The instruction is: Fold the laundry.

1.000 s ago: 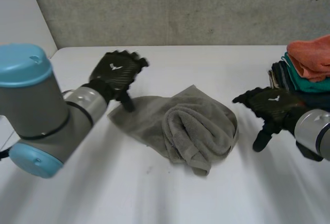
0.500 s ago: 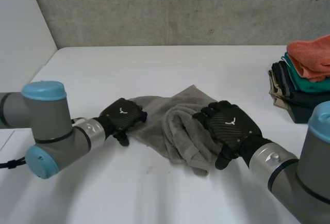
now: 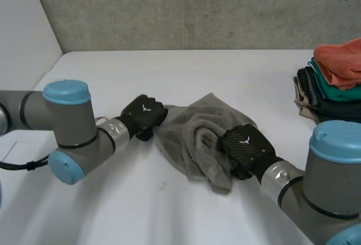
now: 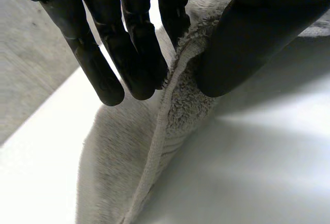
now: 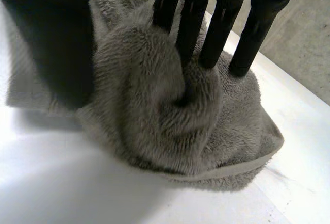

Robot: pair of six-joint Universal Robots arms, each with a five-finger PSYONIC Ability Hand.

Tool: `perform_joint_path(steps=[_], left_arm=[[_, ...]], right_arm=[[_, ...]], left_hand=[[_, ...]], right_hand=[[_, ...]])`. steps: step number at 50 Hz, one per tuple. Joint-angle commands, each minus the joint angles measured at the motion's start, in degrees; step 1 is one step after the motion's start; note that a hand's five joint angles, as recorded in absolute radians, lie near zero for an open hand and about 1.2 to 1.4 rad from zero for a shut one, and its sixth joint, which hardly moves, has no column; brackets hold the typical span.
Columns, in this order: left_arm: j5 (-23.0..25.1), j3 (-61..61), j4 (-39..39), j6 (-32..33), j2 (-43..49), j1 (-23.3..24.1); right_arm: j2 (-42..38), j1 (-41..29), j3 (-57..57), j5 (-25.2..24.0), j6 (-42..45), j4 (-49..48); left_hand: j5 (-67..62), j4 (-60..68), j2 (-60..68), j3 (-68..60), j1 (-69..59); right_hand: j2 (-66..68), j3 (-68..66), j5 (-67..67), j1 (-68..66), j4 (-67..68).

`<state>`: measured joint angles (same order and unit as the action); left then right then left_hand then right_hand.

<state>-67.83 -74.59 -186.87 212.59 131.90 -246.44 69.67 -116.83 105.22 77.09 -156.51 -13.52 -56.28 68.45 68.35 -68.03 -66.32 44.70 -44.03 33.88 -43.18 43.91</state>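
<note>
On the white tabletop (image 3: 169,211), in the head view, a grey towel (image 3: 194,129) is seen lying crumpled, with a stack (image 3: 333,81) of folded cloths well apart at the far right. The left robot hand (image 3: 144,115) is set on the towel's left corner, the right robot hand (image 3: 243,148) on its bunched right side.

In the left wrist view, the towel's (image 4: 129,167) hemmed edge is pinched between the fingers (image 4: 136,53) and the thumb.

In the right wrist view, a thick bunch of the towel (image 5: 154,115) is clasped, the fingers (image 5: 191,22) sunk into the pile opposite the thumb.

The towel is judged soft, light and limp, with a grippy pile. It is best taken by hem and corners, since a hold on the bunch would lift several layers together.
</note>
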Motion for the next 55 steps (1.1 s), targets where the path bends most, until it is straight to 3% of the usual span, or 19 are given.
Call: perform_joint_path(steps=[1, 4, 9, 14, 20, 27, 28, 29, 30, 39, 47, 52, 55], left_arm=[[-2.13, -4.68, -0.16, -1.12, -10.59, 1.31], [-3.10, -7.76, -0.16, -1.30, -17.97, 1.49], [-4.15, -12.16, -0.33, -2.00, -28.43, 1.31], [-4.94, -16.28, -0.69, -4.89, -37.39, 1.14], [-5.03, -20.24, -0.78, -7.98, -41.54, 1.05], [-5.47, -23.94, -1.30, -8.42, -40.76, 1.40], [-5.56, -24.03, -1.39, -8.51, -40.49, 1.40], [-5.91, -24.03, -1.39, -8.51, -39.97, 1.58], [-6.17, -24.03, -1.39, -8.51, -39.53, 1.58], [-8.02, -22.62, -1.48, -8.60, -38.47, 1.58], [-8.46, -18.50, -1.57, -8.95, -40.40, 1.93], [-8.72, -17.00, -1.39, -10.26, -40.93, 2.37], [-9.51, -16.65, -1.30, -11.14, -41.02, 3.24]], right_arm=[[-3.32, 0.64, -4.49, 2.09, 0.59, -0.36], [-1.83, 1.25, -6.16, 3.77, 1.03, -0.27], [7.30, 7.38, -11.42, 3.60, 1.12, 0.25], [7.85, 11.97, -19.59, 1.40, 0.95, 3.15], [-4.96, 13.03, -32.25, 1.22, 0.33, 5.52], [-19.56, 13.21, -45.01, 8.60, 1.73, 5.79], [-20.45, 13.21, -45.45, 9.30, 2.08, 5.88], [-21.50, 12.77, -45.80, 10.61, 2.70, 5.96], [-21.42, 12.59, -45.72, 11.41, 2.96, 5.97], [-7.46, 12.94, -32.03, 11.59, 3.58, 7.54], [10.21, 11.98, -15.14, 7.65, 0.95, 20.10], [10.40, 9.08, -9.87, 4.83, -9.76, 23.81], [9.87, 7.06, -7.14, 3.60, -22.38, 19.79]], left_hand=[[-13.72, 11.55, 11.65, -11.97, -13.68], [-13.72, 11.55, 11.65, -11.97, -13.68], [-13.72, 11.55, 11.65, -11.97, -13.68], [-13.72, 11.55, 11.65, -11.97, -13.68], [-13.72, 11.55, 11.65, -11.97, -13.68], [-13.72, 11.55, 11.65, -11.97, -13.68], [-13.72, 11.55, 11.65, -11.97, -13.68], [-13.72, 11.55, 11.65, -11.97, -13.68], [-13.72, 11.55, 11.65, -11.97, -13.68], [-13.72, 11.55, 11.65, -11.97, -13.68], [-13.72, 11.55, 11.65, -11.97, -13.68], [-13.72, 11.55, 11.65, -11.97, -13.68], [-13.72, 11.55, 11.65, -11.97, -13.68]], right_hand=[[35.30, -35.97, 36.12, -36.82, 36.09], [35.30, -35.97, 36.12, -36.82, 36.09], [35.30, -35.97, 36.12, -36.82, 36.09], [35.30, -35.97, 36.12, -36.82, 36.09], [35.30, -35.97, 36.12, -36.82, 36.09], [35.30, -35.97, 36.12, -36.82, 36.09], [30.19, -30.87, 31.01, -31.71, 30.99], [-13.99, 13.31, -13.17, 12.47, -13.19], [-34.70, 34.03, -33.88, 33.18, -33.91], [-34.70, 34.03, -33.88, 33.18, -33.91], [-28.23, 27.56, -27.41, 26.71, -27.44], [-28.39, 27.72, -27.58, 26.87, -27.60], [-30.91, 30.24, -30.10, 29.39, -30.12]])
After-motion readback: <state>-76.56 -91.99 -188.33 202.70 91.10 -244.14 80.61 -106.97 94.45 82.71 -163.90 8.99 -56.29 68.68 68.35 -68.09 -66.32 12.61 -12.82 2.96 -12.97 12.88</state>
